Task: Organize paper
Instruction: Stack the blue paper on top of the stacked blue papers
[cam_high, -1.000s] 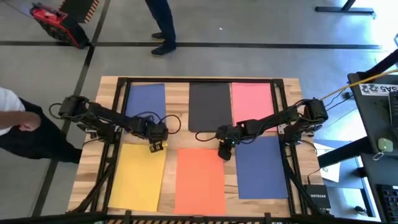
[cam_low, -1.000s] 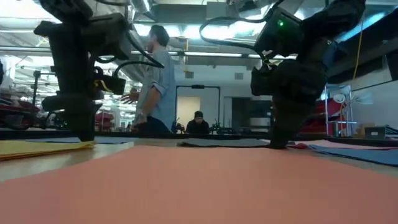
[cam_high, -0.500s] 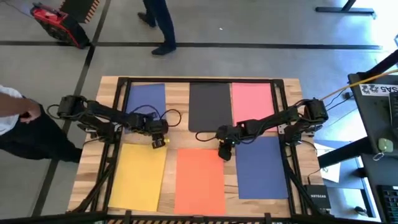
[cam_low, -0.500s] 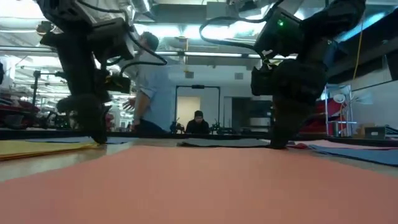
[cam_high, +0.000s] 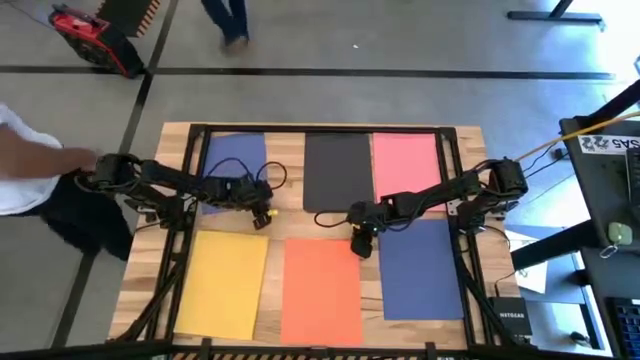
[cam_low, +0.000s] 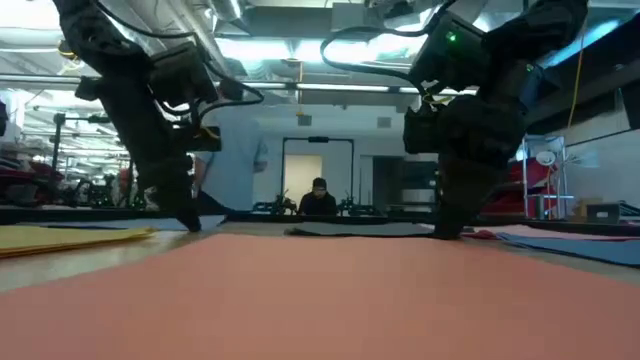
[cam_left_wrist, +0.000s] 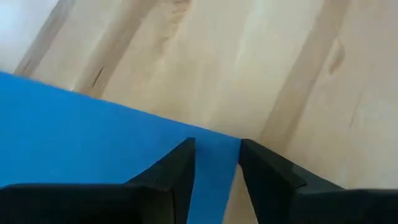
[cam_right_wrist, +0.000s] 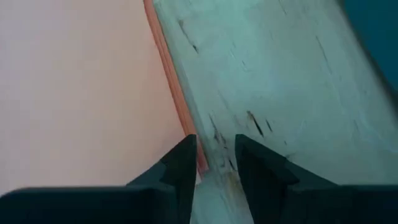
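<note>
Six sheets of paper lie flat on the wooden table: blue (cam_high: 235, 165), black (cam_high: 338, 170) and pink (cam_high: 405, 165) along the far side, yellow (cam_high: 222, 285), orange (cam_high: 322, 290) and a second blue (cam_high: 420, 268) along the near side. My left gripper (cam_high: 262, 214) points down over the far blue sheet's near right corner (cam_left_wrist: 214, 158), its fingers narrowly open. My right gripper (cam_high: 360, 245) points down at the orange sheet's far right corner (cam_right_wrist: 200, 163), also narrowly open. My left gripper (cam_left_wrist: 217, 146) comes from above, its fingertips (cam_low: 190, 225) down at table level with the blue corner between them; I cannot tell whether they touch the sheet. My right gripper (cam_right_wrist: 215, 142) stands the same way, tips (cam_low: 448, 232) at the table, astride the orange sheet's right edge; touch cannot be told.
Black frame rails (cam_high: 190, 180) run along the table's left, right and far sides. Bare wood (cam_high: 275, 215) shows between the sheets. A person (cam_high: 30, 185) stands close to the table's left edge; other people (cam_low: 318, 195) are in the room beyond.
My left gripper has moved from the yellow sheet's far right corner toward the table's far edge and a little right, up to the far blue sheet's near right corner, tilting as it went. The sheets and my right gripper have stayed put.
</note>
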